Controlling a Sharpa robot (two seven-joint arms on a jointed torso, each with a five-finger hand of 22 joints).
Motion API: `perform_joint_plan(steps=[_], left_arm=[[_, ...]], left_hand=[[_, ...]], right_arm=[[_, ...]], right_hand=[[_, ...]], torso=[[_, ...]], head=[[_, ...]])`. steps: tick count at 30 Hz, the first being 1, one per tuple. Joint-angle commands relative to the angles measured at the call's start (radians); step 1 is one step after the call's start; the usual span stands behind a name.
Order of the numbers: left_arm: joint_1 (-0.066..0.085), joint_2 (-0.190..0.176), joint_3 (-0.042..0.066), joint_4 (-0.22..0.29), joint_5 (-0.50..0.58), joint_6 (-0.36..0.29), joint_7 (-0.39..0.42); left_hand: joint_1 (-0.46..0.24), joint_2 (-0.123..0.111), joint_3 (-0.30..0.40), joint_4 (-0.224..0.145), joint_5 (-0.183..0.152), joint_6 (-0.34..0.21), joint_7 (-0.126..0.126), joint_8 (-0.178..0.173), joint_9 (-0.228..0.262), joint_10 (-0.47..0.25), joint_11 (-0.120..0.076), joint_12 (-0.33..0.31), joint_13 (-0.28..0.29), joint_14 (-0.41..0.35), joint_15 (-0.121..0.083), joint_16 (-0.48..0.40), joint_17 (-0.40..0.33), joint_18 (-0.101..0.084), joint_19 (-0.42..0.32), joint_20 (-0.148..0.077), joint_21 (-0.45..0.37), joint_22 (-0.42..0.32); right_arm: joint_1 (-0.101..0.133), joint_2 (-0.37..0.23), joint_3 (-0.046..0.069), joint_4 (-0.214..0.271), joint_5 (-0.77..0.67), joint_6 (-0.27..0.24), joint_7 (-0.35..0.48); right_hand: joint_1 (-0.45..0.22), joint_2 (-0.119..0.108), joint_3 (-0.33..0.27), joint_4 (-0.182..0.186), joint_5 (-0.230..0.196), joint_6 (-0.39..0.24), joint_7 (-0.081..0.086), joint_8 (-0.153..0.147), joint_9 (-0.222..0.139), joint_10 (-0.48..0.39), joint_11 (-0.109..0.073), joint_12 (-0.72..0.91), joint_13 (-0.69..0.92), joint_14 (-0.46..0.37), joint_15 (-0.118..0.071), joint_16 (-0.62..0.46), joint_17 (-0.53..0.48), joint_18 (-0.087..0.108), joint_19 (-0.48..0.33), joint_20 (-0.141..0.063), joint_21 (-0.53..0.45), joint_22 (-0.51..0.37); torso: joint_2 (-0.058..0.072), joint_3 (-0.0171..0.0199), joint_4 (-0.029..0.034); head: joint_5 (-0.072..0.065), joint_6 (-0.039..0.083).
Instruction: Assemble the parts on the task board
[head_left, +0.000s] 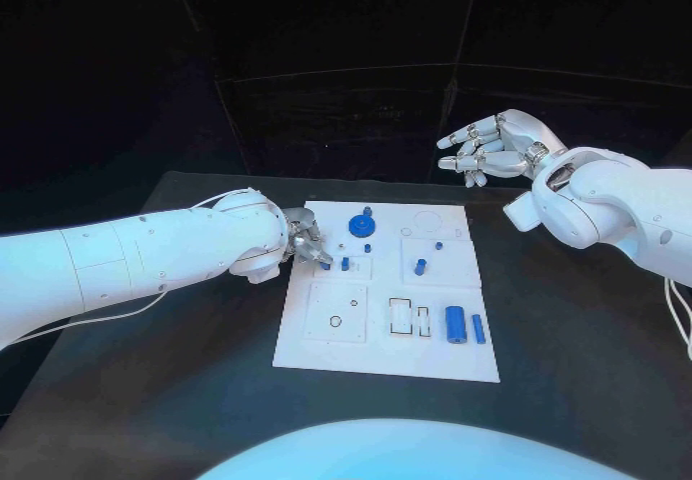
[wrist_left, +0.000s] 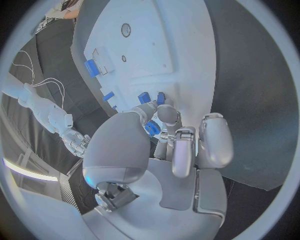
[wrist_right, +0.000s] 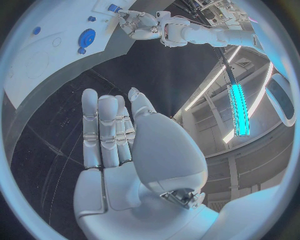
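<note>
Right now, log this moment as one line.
left hand: fingertips on small blue part | right hand: open, raised off task board

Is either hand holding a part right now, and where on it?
Left hand: fingers at a small blue part, hold unclear. Right hand: holds nothing.

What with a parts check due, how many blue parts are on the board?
9: the gear, a peg beside it, two below it, one by the left hand, two mid-right, two cylinders lower right; fingers may hide more.
</note>
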Motion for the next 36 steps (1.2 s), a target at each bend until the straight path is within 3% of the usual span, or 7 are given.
perform_joint_plan(steps=[1,9,16,21,36], left_arm=[[-0.003,0.000,-0.003,0.003,-0.004,0.036,-0.010],[-0.003,0.004,-0.003,-0.001,-0.004,0.044,-0.011],[-0.003,0.016,-0.002,-0.015,-0.004,0.055,-0.011],[-0.003,0.026,-0.002,-0.027,-0.004,0.065,-0.011],[-0.002,0.036,-0.002,-0.048,-0.004,0.064,-0.011]], left_hand=[[0.002,-0.002,0.131,-0.123,0.005,0.005,-0.001,0.006,0.000,0.004,0.000,0.003,0.001,0.103,-0.007,0.001,0.253,-0.015,0.007,0.002,0.003,0.001],[-0.011,-0.007,0.136,-0.120,0.008,0.009,-0.003,0.010,0.003,0.008,-0.001,0.006,0.004,0.104,-0.007,0.002,0.255,-0.016,0.008,0.001,0.004,0.002],[-0.056,-0.015,0.119,-0.095,0.005,0.019,-0.013,0.017,0.008,0.012,-0.008,0.004,0.001,0.104,-0.012,0.003,0.257,-0.016,0.009,-0.002,0.005,0.005],[-0.108,-0.026,0.070,-0.061,0.002,0.032,-0.020,0.019,0.009,0.011,-0.013,0.002,-0.003,0.105,-0.016,0.004,0.258,-0.017,0.011,-0.006,0.007,0.010],[-0.159,-0.025,-0.025,-0.008,0.000,0.052,-0.024,0.019,0.008,0.014,-0.017,0.015,0.010,0.106,-0.020,0.006,0.263,-0.019,0.014,-0.011,0.011,0.018]], right_arm=[[0.002,0.001,0.001,0.000,0.001,0.007,0.011],[0.002,0.002,0.001,0.000,0.001,0.006,0.011],[0.002,0.003,0.001,0.001,0.001,0.006,0.012],[0.002,0.002,0.001,0.002,0.001,0.005,0.012],[0.002,0.001,0.001,0.005,0.001,0.002,0.013]], right_hand=[[-0.007,0.001,0.001,0.004,0.004,-0.006,-0.002,0.006,-0.001,-0.006,0.000,0.003,-0.001,0.006,0.002,-0.007,0.001,0.006,0.009,0.000,-0.004,-0.001],[-0.007,0.001,0.001,0.004,0.004,-0.006,-0.002,0.006,-0.001,-0.006,0.000,0.003,-0.001,0.006,0.002,-0.007,0.001,0.006,0.009,0.000,-0.004,-0.001],[-0.007,0.001,0.001,0.004,0.004,-0.006,-0.002,0.006,-0.001,-0.006,0.000,0.003,-0.001,0.006,0.002,-0.007,0.001,0.006,0.009,0.000,-0.004,-0.001],[-0.007,0.001,0.001,0.004,0.004,-0.006,-0.002,0.006,-0.001,-0.006,0.000,0.003,-0.001,0.006,0.002,-0.007,0.001,0.006,0.009,0.000,-0.004,-0.001],[-0.007,0.001,0.001,0.004,0.004,-0.006,-0.002,0.006,-0.001,-0.006,0.000,0.003,-0.001,0.006,0.002,-0.007,0.001,0.006,0.009,0.000,-0.004,-0.001]], torso=[[0.000,0.0000,-0.0002],[0.000,0.0004,-0.0009],[0.000,0.0008,-0.0009],[0.001,0.0011,-0.0004],[0.000,-0.0001,-0.0002]], head=[[0.000,0.000],[0.001,0.001],[0.000,0.000],[-0.001,0.001],[-0.004,0.000]])
